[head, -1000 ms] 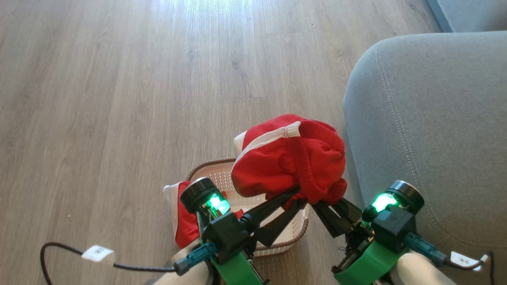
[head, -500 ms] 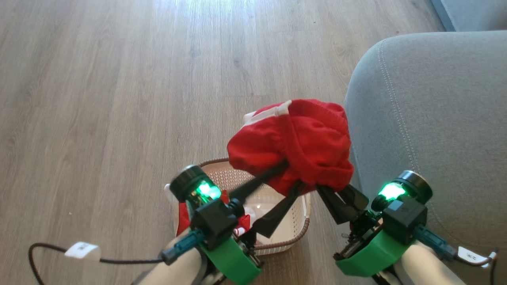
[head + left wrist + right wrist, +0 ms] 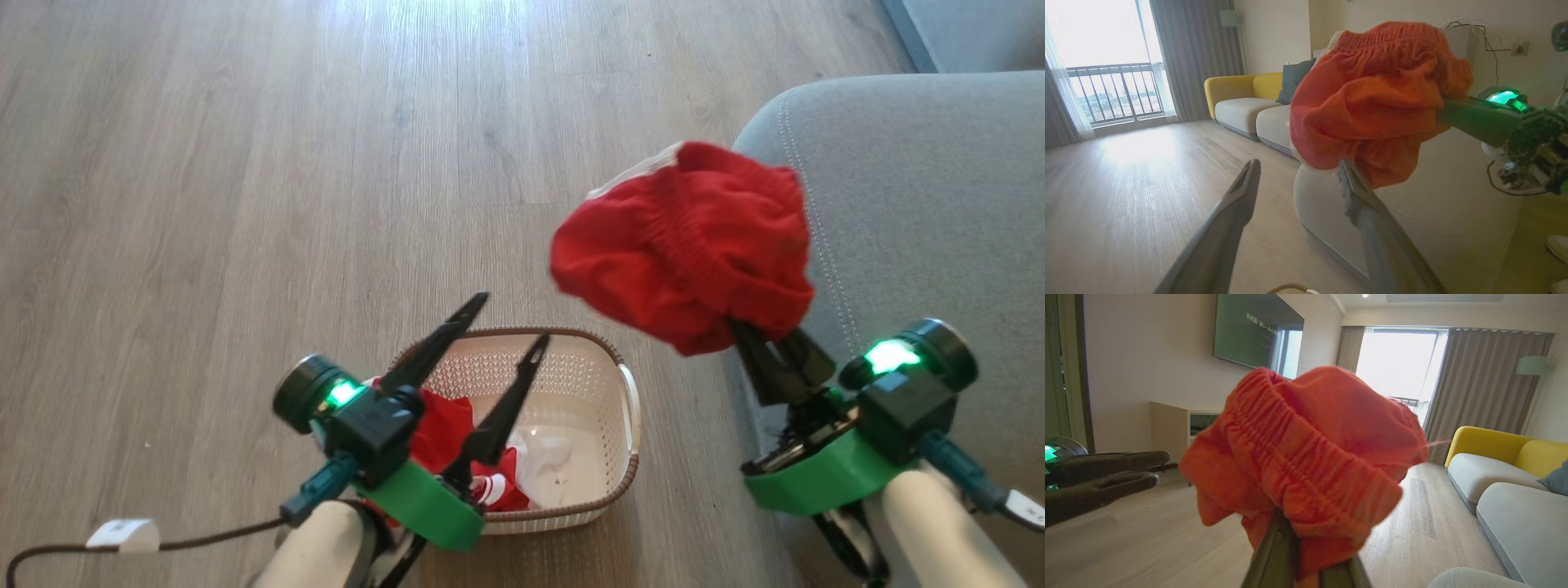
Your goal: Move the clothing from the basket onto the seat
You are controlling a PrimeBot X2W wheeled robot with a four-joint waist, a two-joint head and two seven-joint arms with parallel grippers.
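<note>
Transfer status: right gripper (image 3: 747, 335) clenched on red garment (image 3: 686, 245).
You see it at 2 o'clock from the basket (image 3: 629, 408), over the seat (image 3: 914, 204) edge; left gripper (image 3: 515, 315) released, empty.

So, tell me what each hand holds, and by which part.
The right hand pinches a red garment by bunched fabric at its elastic waistband. The left hand is open and holds nothing.

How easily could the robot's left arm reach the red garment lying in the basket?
Probably yes: the left gripper is open, empty, right over the basket, and nothing covers the red garment there.
</note>
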